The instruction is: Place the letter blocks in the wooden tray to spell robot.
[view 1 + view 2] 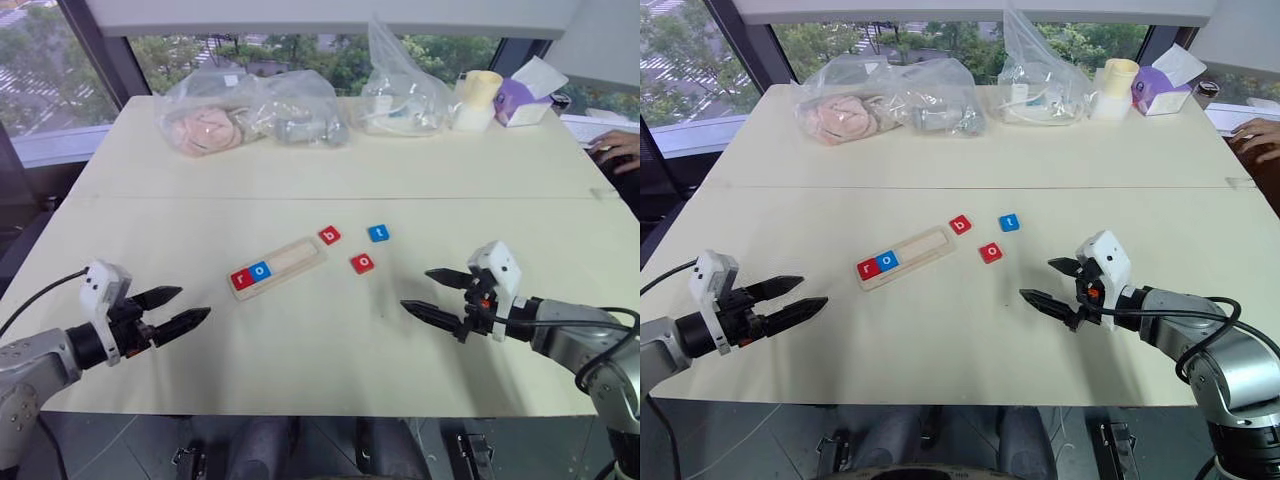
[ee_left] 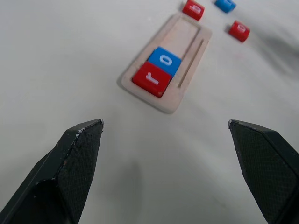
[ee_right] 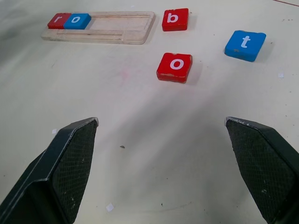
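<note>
The wooden tray point(image 1: 290, 262) lies slanted at the table's middle, with a red "r" block point(image 1: 241, 279) and a blue "o" block point(image 1: 260, 270) side by side at its near-left end. Loose on the table to its right are a red "b" block point(image 1: 329, 235), a blue "t" block point(image 1: 378, 233) and a red "o" block point(image 1: 362, 263). My left gripper point(image 1: 182, 308) hovers open near the front left, pointing toward the tray. My right gripper point(image 1: 432, 292) is open at the front right, aimed at the loose blocks, nothing between its fingers.
Clear plastic bags point(image 1: 250, 112) with soft items, a cream cup point(image 1: 476, 98) and a purple tissue box point(image 1: 524, 100) line the far edge of the table. A person's hand point(image 1: 618, 147) rests at the far right edge.
</note>
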Robot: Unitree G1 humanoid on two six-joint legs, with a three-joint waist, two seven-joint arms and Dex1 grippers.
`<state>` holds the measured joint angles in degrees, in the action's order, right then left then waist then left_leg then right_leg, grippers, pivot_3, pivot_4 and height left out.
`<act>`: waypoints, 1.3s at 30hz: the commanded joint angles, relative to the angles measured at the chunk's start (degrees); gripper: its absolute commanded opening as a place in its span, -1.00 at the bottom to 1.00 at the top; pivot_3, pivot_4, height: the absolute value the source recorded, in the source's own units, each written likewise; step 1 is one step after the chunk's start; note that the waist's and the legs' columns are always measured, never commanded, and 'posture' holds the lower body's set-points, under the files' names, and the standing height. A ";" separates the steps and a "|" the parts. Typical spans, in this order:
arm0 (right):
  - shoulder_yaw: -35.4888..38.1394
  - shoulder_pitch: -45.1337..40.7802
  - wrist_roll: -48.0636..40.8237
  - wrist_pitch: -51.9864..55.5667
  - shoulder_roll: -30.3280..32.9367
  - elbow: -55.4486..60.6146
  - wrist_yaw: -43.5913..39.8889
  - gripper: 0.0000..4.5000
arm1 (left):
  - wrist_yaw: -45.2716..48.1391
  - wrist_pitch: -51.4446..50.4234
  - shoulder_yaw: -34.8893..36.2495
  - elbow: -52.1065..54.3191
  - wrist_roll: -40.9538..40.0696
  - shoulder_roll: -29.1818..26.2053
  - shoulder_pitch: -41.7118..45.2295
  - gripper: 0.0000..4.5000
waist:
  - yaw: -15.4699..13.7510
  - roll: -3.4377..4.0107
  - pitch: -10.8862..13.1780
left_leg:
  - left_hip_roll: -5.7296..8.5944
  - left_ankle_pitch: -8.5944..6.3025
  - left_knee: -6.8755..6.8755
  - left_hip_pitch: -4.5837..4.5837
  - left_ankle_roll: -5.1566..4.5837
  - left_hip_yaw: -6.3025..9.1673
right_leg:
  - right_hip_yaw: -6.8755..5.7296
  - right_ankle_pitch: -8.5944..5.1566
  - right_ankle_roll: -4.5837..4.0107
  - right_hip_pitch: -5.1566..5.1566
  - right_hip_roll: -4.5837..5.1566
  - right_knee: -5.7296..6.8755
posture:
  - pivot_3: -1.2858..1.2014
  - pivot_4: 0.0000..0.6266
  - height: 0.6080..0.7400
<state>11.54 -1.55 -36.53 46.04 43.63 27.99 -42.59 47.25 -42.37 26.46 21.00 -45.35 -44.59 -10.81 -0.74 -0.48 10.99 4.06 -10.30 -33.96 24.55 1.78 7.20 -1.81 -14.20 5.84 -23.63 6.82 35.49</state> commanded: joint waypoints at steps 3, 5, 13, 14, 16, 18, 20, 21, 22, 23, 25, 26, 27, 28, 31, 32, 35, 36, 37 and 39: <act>-0.51 -0.43 -0.75 -0.62 -0.04 2.19 -0.15 0.99 | -0.51 0.85 1.96 1.01 0.32 -0.70 -0.26 1.00 | 0.01 0.00 0.00 | 0.00 0.00 0.00 0.00 -0.01 -0.01 | 0.00 0.00 0.00 -0.01 0.00 0.00 | 0.03 -0.52 1.00; -1.02 -0.75 -0.53 -0.76 -0.08 1.79 -0.11 0.99 | -0.68 0.75 2.14 1.38 0.10 -0.70 -0.47 1.00 | 0.06 0.00 0.00 | 0.00 0.01 0.00 0.00 -0.01 -0.02 | 0.00 0.00 0.00 -0.01 0.00 0.01 | 0.03 -0.52 1.00; -2.54 -4.93 -0.02 1.38 -1.10 -0.77 2.94 0.99 | -1.58 0.33 3.39 1.79 -0.09 -1.40 -1.36 1.00 | 0.03 0.00 0.00 | 0.00 0.00 0.00 0.00 -0.01 -0.01 | 0.00 0.00 -0.01 -0.01 -0.01 0.01 | 0.03 -0.52 1.00; -2.76 -5.36 0.04 1.51 -1.12 -0.90 3.00 0.99 | -1.57 0.34 3.45 1.56 0.12 -1.73 -1.25 1.00 | 0.02 0.00 0.00 | 0.00 0.00 0.00 0.00 -0.01 -0.01 | 0.01 0.00 -0.01 -0.01 -0.01 0.01 | 0.03 -0.52 1.00; -3.04 -5.96 0.13 1.74 -1.12 -1.05 3.27 0.99 | -1.36 0.52 3.44 1.19 0.68 -2.50 -1.05 1.00 | 0.00 0.00 0.00 | 0.00 0.01 0.01 0.00 -0.01 -0.01 | 0.00 0.00 -0.01 -0.02 -0.01 0.01 | 0.03 -0.52 1.00; -3.78 -6.66 0.46 2.90 -0.04 -1.11 3.29 0.99 | -0.52 1.01 3.44 0.05 1.69 -4.38 -0.02 1.00 | -0.03 -0.01 0.00 | 0.01 0.01 0.00 0.00 -0.01 -0.02 | 0.00 0.00 -0.01 -0.01 -0.01 0.01 | 0.03 -0.52 1.00; -6.13 -7.60 3.84 2.30 2.29 -2.00 3.33 0.99 | 0.71 1.61 2.54 -1.39 3.13 -6.74 1.90 1.00 | -0.06 -0.01 0.00 | 0.01 0.00 -0.01 0.01 -0.01 -0.02 | 0.00 0.00 -0.01 -0.01 -0.01 0.00 | 0.03 -0.52 1.00; -7.45 -7.83 5.81 1.13 3.61 -2.31 2.84 0.99 | 1.81 2.52 1.30 -2.03 4.61 -8.39 2.87 1.00 | -0.05 -0.01 0.00 | 0.01 0.00 -0.02 0.01 -0.01 -0.02 | 0.00 0.00 -0.01 -0.01 -0.01 0.01 | 0.03 -0.52 1.00; -7.09 -8.52 4.44 2.13 3.64 -1.40 2.41 0.99 | 2.72 2.87 -0.25 -2.52 5.11 -9.39 4.91 1.00 | -0.06 -0.01 0.00 | 0.02 0.00 -0.06 0.00 0.00 -0.02 | -0.01 0.00 -0.01 -0.01 -0.02 0.01 | 0.03 -0.52 1.00; -6.81 -9.19 2.97 3.31 3.64 -0.09 2.13 0.99 | 3.64 3.28 -2.03 -2.83 5.67 -10.17 6.80 1.00 | -0.06 0.02 -0.01 | 0.02 0.00 -0.06 0.01 0.00 -0.08 | -0.02 0.01 -0.01 -0.01 -0.02 0.00 | 0.03 -0.52 1.00; -6.80 -9.85 -0.01 5.99 3.60 3.44 1.58 0.99 | 5.10 4.64 -6.52 -3.58 7.91 -10.73 9.84 1.00 | 0.02 0.04 -0.01 | 0.02 0.00 -0.06 0.01 0.00 -0.10 | 0.01 0.01 -0.01 -0.03 -0.02 0.00 | 0.03 -0.52 1.00; -6.99 -9.95 -0.47 6.66 3.62 4.42 1.57 0.99 | 5.63 5.24 -7.85 -3.95 8.83 -10.78 10.54 1.00 | 0.02 0.04 -0.01 | 0.03 0.00 -0.04 0.01 -0.01 -0.13 | 0.03 0.01 -0.01 -0.02 -0.01 0.00 | 0.03 -0.52 1.00; -7.28 -10.10 -1.05 7.42 3.17 5.68 2.05 0.99 | 5.84 6.10 -10.26 -5.01 10.25 -10.15 12.11 1.00 | 0.15 0.03 0.00 | 0.02 -0.01 -0.02 0.01 -0.05 -0.14 | 0.04 0.01 -0.01 -0.04 -0.01 0.00 | 0.03 -0.52 1.00; -7.81 -10.24 -1.37 7.95 2.65 6.91 2.63 0.99 | 6.14 7.30 -12.94 -6.40 11.86 -9.36 13.88 1.00 | 0.15 0.03 0.00 | 0.01 0.01 0.02 0.01 -0.16 -0.17 | 0.07 0.00 0.00 -0.07 -0.02 -0.01 | 0.03 -0.52 1.00; -9.50 -10.65 -2.22 9.63 1.57 9.61 3.84 0.99 | 7.44 10.80 -19.60 -10.86 16.36 -7.30 18.83 1.00 | 0.02 0.01 0.01 | 0.00 0.02 0.04 0.02 -0.24 -0.29 | 0.07 0.00 0.04 -0.11 -0.05 0.02 | 0.03 -0.52 1.00; -9.76 -10.88 -2.49 10.10 1.21 10.08 4.30 0.99 | 7.72 11.61 -20.88 -12.37 17.33 -6.59 20.20 1.00 | 0.00 0.01 0.01 | 0.00 0.03 0.02 0.01 -0.25 -0.40 | 0.07 0.00 0.04 -0.10 -0.05 0.05 | 0.03 -0.52 1.00; -10.06 -11.58 -3.51 11.41 0.56 11.07 5.17 0.99 | 8.97 14.64 -24.69 -16.40 20.69 -4.70 23.55 1.00 | 0.02 -0.02 0.02 | 0.01 0.03 -0.07 0.01 -0.25 -0.44 | 0.08 0.04 0.11 -0.08 -0.05 0.07 | 0.03 -0.52 1.00; -10.17 -11.68 -3.76 11.73 0.54 11.39 5.27 0.99 | 9.37 15.63 -25.50 -17.74 21.60 -4.15 24.32 1.00 | 0.02 -0.02 0.02 | 0.01 0.03 -0.08 0.01 -0.25 -0.44 | 0.09 0.07 0.15 -0.07 -0.04 0.07 | 0.03 -0.52 1.00; -10.25 -11.60 -4.00 11.92 0.57 11.70 5.30 0.99 | 9.77 16.62 -26.28 -18.99 22.53 -3.68 24.89 1.00 | 0.02 -0.02 0.02 | 0.02 0.03 -0.10 0.01 -0.25 -0.44 | 0.10 0.07 0.17 -0.07 -0.04 0.06 | 0.03 -0.52 1.00; -10.28 -11.18 -4.28 12.02 0.64 12.19 5.41 0.99 | 10.56 18.10 -27.32 -20.53 23.97 -3.17 25.37 1.00 | 0.06 -0.02 0.02 | 0.02 0.03 -0.10 0.01 -0.25 -0.44 | 0.10 0.08 0.18 -0.06 -0.04 0.05 | 0.03 -0.52 1.00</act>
<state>0.59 -12.44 -39.76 58.30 44.10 37.88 -37.43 57.07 -25.94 -0.88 0.69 -22.49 -47.66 14.05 -0.68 -0.50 11.01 4.08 -10.26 -34.05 24.56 1.53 6.77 -1.70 -14.12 6.02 -23.69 6.78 35.53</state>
